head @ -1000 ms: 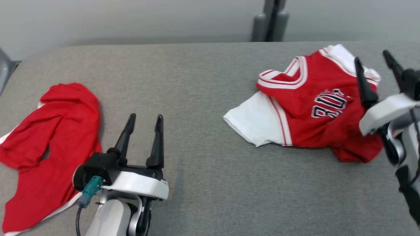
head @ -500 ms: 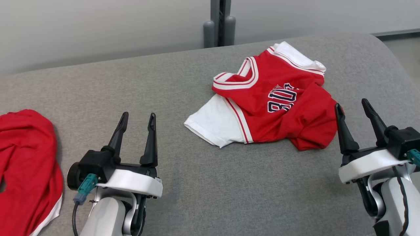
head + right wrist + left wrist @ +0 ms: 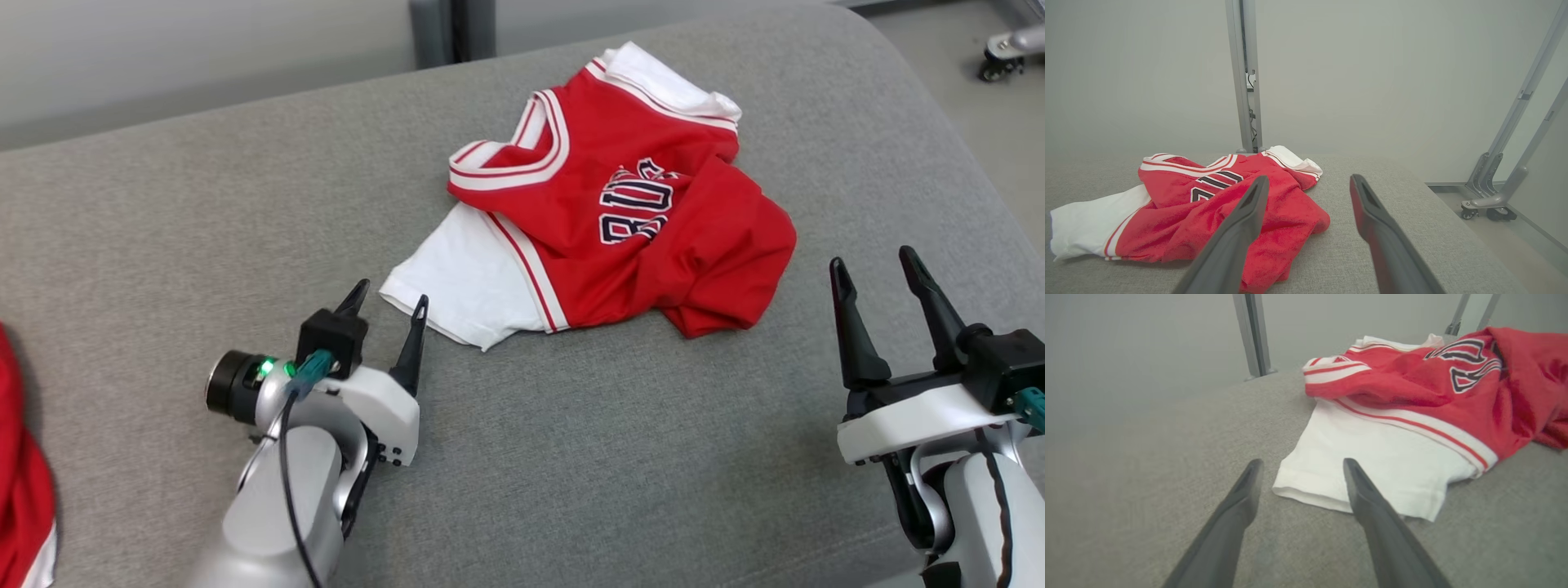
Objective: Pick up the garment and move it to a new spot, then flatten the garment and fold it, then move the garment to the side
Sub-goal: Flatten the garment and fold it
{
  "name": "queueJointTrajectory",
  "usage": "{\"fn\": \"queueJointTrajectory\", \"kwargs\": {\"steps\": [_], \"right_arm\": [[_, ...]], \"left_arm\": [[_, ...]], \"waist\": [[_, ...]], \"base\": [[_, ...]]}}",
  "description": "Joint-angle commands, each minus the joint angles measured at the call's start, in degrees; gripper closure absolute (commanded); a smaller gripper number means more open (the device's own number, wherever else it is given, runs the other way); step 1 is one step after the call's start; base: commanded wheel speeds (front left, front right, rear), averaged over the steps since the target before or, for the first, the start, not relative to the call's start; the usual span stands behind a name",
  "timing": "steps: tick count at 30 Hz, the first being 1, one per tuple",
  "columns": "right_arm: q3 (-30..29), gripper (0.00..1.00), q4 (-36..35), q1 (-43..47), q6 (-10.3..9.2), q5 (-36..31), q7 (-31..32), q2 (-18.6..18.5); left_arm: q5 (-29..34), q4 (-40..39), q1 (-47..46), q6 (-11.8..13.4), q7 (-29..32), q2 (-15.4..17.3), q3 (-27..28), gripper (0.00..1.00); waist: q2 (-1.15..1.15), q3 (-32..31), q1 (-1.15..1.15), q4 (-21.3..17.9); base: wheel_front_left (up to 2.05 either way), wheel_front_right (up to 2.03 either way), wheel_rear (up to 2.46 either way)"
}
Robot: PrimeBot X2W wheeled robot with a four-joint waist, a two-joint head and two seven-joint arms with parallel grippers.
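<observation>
The garment (image 3: 620,245) is a small red jersey with white sleeves. Its neckline is trimmed in white with thin red stripes, and dark letters outlined in white run across the chest. It lies crumpled on the grey fabric worktop (image 3: 204,204), toward the far right part. The lower red body is bunched into folds on the right. One white sleeve is spread flat toward the near left, and a second white part is tucked at the far edge.

There is one jersey, and one other red cloth (image 3: 20,490) cut off by the left edge of the head view, well apart from the jersey.

There are two grippers, each with two dark fingers. The left gripper (image 3: 388,298) sits low over the worktop, its jaws wide and holding nothing. Its tips are right at the near hem of the white sleeve. In the left wrist view (image 3: 1302,463) one finger overlaps that hem, but I cannot tell whether it touches. The right gripper (image 3: 872,261) is near the jersey's bunched right side and apart from it, its jaws wide and empty.

Grey posts stand behind the worktop.
</observation>
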Motion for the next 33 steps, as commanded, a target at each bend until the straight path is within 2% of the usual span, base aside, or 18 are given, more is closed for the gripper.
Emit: {"fn": "queueJointTrajectory", "kwargs": {"steps": [1,5,9,11,15,16,17,18,23,28,33], "right_arm": [[-0.54,0.0,-0.44,0.38,-0.01,-0.51,-0.07,0.24],[-0.65,0.0,-0.61,0.1,-0.01,-0.83,-0.07,0.88],[-0.59,0.0,-0.71,-0.11,-0.01,-1.09,-0.08,1.33],[-0.57,0.0,-0.69,-0.14,-0.01,-1.14,-0.07,1.56],[-0.72,0.0,-0.24,-0.35,-0.01,-1.11,-0.07,1.65],[-0.82,0.0,-0.12,-0.39,-0.01,-1.11,-0.08,1.58],[-0.94,0.0,-0.02,-0.41,-0.01,-1.14,-0.07,1.56],[-1.02,0.0,0.06,-0.42,-0.01,-1.26,-0.07,1.61],[-1.36,0.0,0.31,-0.38,-0.01,-1.72,-0.08,1.58],[-1.84,0.0,0.53,-0.08,-0.02,-2.08,-0.08,1.04],[-2.41,0.0,0.8,0.6,-0.02,-2.35,-0.07,0.5]], "left_arm": [[1.23,4.07,-3.76,0.38,0.73,0.32,-1.17,0.0],[2.1,11.25,-8.69,1.15,2.0,0.31,-2.32,0.0],[1.83,15.24,-11.43,1.25,2.28,0.31,-2.91,0.0],[1.44,17.32,-12.67,0.29,2.44,0.3,-3.59,0.0],[-1.67,19.26,-13.62,-3.42,2.2,0.3,-5.04,0.0],[-2.71,19.49,-13.68,-4.16,2.23,0.3,-5.43,0.51],[-3.59,19.83,-13.81,-4.57,2.41,0.3,-5.76,0.93],[-4.01,20.14,-13.98,-4.89,2.46,0.31,-6.38,1.0],[-7.39,20.15,-14.46,-4.79,1.22,0.34,-7.62,1.0],[-10.24,18.18,-15.09,-1.45,-0.24,0.35,-5.36,1.0],[-10.64,7.12,-11.96,2.68,-0.32,1.32,1.04,1.0]], "waist": [[0.0,1.51,0.0,-1.31],[0.0,2.54,0.0,-2.1],[0.0,2.99,0.0,-2.46],[0.0,3.18,0.0,-2.62],[0.0,3.28,0.0,-2.71],[0.0,3.25,0.0,-2.66],[0.0,3.2,0.0,-2.59],[0.0,3.16,0.0,-2.51],[0.0,2.78,0.0,-1.34],[0.0,1.91,0.0,0.76],[0.0,0.22,0.0,4.11]], "base": [[0.0,0.0,0.0],[0.0,0.0,0.0],[0.0,0.0,0.0],[0.0,0.0,0.0],[0.0,0.0,0.0],[0.0,0.0,0.0],[0.0,0.0,0.0],[0.0,0.0,0.0],[0.0,0.0,0.0],[0.0,0.0,0.0],[0.0,0.0,0.0]]}}
